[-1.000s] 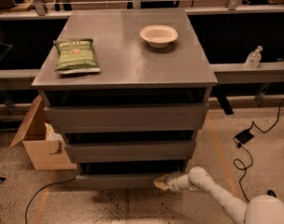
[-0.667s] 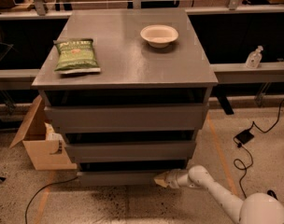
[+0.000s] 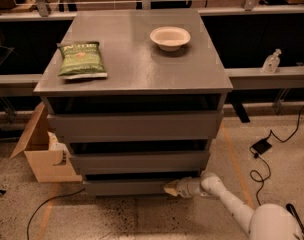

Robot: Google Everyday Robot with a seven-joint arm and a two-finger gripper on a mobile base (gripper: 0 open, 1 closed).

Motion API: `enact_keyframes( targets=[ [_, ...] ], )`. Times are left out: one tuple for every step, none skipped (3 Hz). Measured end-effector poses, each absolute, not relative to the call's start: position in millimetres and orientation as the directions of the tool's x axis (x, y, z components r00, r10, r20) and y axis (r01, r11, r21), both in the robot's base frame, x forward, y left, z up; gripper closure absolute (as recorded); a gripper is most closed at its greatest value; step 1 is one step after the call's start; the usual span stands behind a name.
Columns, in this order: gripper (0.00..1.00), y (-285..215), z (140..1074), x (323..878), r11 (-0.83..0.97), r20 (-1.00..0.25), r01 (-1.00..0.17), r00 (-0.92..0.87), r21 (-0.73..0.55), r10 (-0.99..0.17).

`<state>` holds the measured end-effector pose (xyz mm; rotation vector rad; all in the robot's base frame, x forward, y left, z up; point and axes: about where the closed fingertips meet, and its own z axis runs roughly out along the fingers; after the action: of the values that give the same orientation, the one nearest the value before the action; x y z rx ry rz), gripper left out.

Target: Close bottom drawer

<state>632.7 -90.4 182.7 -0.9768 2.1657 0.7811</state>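
Note:
The bottom drawer (image 3: 127, 186) is the lowest, narrowest of three dark-grey handleless drawers in the cabinet. Only a slim strip of its flat front shows under the middle drawer (image 3: 137, 161), with a thin dark gap above it. My gripper (image 3: 171, 188) is at the end of the white arm (image 3: 227, 201) that reaches in from the lower right. Its tip rests against the right end of the bottom drawer's front.
The top drawer (image 3: 134, 125) is the widest. On the cabinet top (image 3: 137, 59) lie a green snack bag (image 3: 82, 60) and a white bowl (image 3: 170, 37). An open cardboard box (image 3: 44, 151) stands at the left. Cables (image 3: 264, 149) lie on the floor at the right. A bottle (image 3: 271, 61) stands on a ledge.
The bottom drawer has slid inward under the middle drawer; less of its open interior shows. My gripper has followed it toward the cabinet.

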Motion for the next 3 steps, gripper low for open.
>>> enact_keyframes(
  targets=[
    [1.00, -91, 183, 632, 0.547, -0.736, -0.797, -0.528, 0.258, -0.423],
    [1.00, -104, 181, 615, 0.565, -0.704, -0.771, -0.574, 0.293, -0.418],
    [1.00, -136, 180, 585, 0.625, -0.644, -0.709, -0.651, 0.326, -0.402]
  ],
)
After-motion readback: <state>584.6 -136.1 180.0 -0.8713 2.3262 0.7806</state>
